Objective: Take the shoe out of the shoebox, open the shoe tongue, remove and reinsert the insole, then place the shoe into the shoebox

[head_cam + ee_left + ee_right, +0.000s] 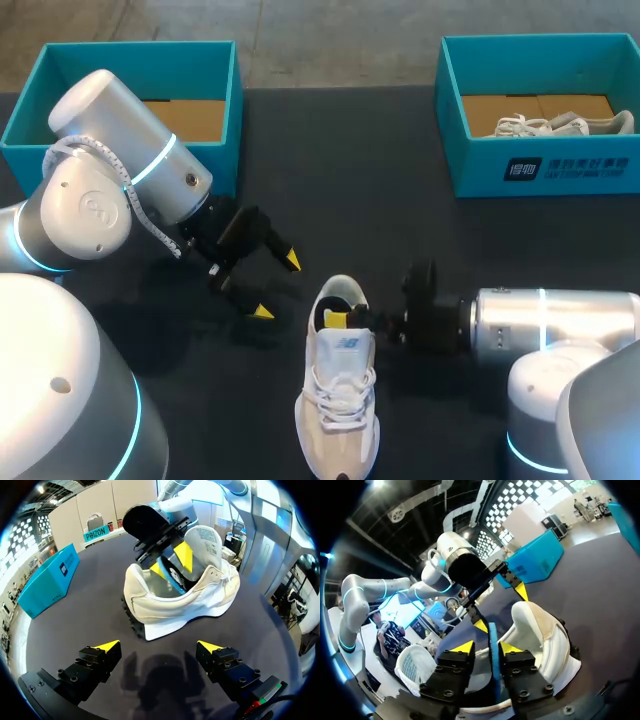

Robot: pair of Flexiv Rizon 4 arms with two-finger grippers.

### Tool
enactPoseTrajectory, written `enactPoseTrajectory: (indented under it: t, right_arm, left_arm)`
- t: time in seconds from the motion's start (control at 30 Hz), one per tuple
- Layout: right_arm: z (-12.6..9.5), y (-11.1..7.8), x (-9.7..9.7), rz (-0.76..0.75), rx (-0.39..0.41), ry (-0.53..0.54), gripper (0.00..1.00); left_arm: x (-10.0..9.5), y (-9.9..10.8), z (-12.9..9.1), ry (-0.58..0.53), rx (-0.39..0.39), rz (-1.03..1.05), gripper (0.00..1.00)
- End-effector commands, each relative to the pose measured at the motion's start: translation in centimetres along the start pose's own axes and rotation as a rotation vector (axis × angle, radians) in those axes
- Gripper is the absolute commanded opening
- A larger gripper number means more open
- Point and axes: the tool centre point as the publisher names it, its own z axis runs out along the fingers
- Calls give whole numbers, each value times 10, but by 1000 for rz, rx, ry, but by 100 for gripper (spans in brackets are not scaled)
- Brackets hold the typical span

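- The white shoe stands on its sole on the dark tabletop, closest to you, with its long axis running toe toward you and heel away; it has smooth panels, a laced front and a thick ridged sole
- Your right gripper comes in from the right, across that axis, into the heel opening; I judge it to be clenched on the blue insole, a thin bendy sheet standing on edge and partly raised out of the shoe
- The pull therefore likely has to go up and clear of the padded heel collar, which could snag the insole
- Your left gripper hangs released and holding nothing just beside the heel's left side, not touching it; it is the free arm nearest for steadying the shoe
- Farthest off, the left shoebox, teal card, shows a brown floor, and the right shoebox holds a second pale shoe
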Motion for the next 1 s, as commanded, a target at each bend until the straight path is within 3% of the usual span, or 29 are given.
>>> enactPoseTrajectory:
  t: [0.03,0.27,0.37,0.43,0.5,0.63,0.83,0.93,1.0]
  right_arm:
    - [1,9,2,-21,2,-5,75]
    - [-4,20,7,-66,-7,-28,79]
    - [-8,24,10,-83,-15,-37,88]
    - [-9,25,12,-90,-19,-41,85]
    - [-9,26,12,-91,-16,-44,66]
    - [-9,24,9,-76,-11,-57,56]
    - [-14,21,9,-70,-23,-71,58]
    - [-16,22,10,-72,-26,-77,51]
    - [-17,22,11,-72,-28,-82,53]
  left_arm:
    - [0,0,1,0,-4,0,100]
    - [0,0,1,0,-4,0,100]
    - [0,0,1,0,-4,0,100]
    - [0,0,1,0,-4,0,100]
    - [0,0,1,0,-4,0,100]
    - [0,0,1,0,-4,0,100]
    - [0,0,1,0,-4,0,100]
    - [0,0,1,0,-4,0,100]
    - [0,0,1,0,-4,0,100]
